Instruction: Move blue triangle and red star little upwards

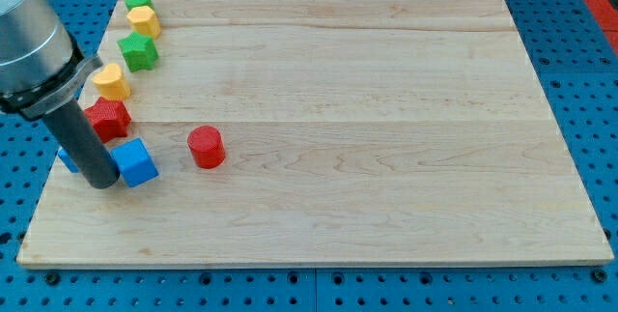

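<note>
My tip [99,183] rests at the desk's [386,206] left edge between the half-hidden blue triangle [66,160] and a blue cube [136,162], just below the red star [108,117]; there is no pincer, and the upward nudge looks barely begun.

— Where do the blocks sit on the wooden board [386,235]?

— Most run in a line down the view's left edge: green block [140,1] at the top, then yellow block [145,20], green star [138,51], yellow heart [111,81] and red star [107,117].

— And below the star?

— My tip [99,183] stands between the partly hidden blue triangle [66,160] on its left and the blue cube [136,162] just beside it on the right. The red cylinder [206,147] lies further right, apart.
</note>
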Robot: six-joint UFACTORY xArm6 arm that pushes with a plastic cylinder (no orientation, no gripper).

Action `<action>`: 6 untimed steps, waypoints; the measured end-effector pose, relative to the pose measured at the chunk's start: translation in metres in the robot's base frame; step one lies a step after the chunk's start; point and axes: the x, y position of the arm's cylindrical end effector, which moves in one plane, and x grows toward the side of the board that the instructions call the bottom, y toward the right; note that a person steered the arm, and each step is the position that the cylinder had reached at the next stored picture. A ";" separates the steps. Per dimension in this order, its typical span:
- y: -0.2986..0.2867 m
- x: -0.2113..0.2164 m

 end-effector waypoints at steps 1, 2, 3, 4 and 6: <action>-0.007 0.002; -0.055 0.017; -0.070 0.013; -0.067 0.004; -0.036 -0.008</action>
